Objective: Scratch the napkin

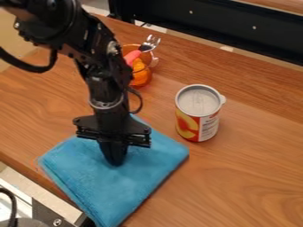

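Claw (115,159), black, two-fingered, closed narrow, points down at folded blue cloth napkin (130,188) near cylindrical metal can with fruit-picture label (198,126).

Camera view: viewpoint above and on near side of can (198,126), pitched down at slant. Both lid (198,101) and near wall of can exposed to lens. Facing: across tabletop (248,177), toward dark rail (207,23) beyond can. Range: fairly close, can in frame whole. Coverage: tabletop all around can, out to table edge (22,167) at lower left of can.
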Motion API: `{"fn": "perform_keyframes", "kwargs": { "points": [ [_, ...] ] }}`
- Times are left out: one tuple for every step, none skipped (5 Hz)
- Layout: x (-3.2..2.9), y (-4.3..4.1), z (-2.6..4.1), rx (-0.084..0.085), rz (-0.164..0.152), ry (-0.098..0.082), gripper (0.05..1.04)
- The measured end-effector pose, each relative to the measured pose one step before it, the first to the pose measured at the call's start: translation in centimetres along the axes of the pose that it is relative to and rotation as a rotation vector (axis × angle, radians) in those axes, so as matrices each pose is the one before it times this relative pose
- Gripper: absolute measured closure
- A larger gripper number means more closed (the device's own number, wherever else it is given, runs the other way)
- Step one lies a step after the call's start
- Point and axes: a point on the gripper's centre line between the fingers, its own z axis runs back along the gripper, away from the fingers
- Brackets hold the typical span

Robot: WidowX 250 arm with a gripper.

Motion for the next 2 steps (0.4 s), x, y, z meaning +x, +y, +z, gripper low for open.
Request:
{"fn": "perform_keyframes", "kwargs": {
  "points": [
    [-0.424, -1.525, 0.405, -0.0212, 0.041, 0.0063, 1.031],
    [0.042, -1.028, 0.322, -0.0096, 0.0354, 0.0062, 1.031]
  ]
}}
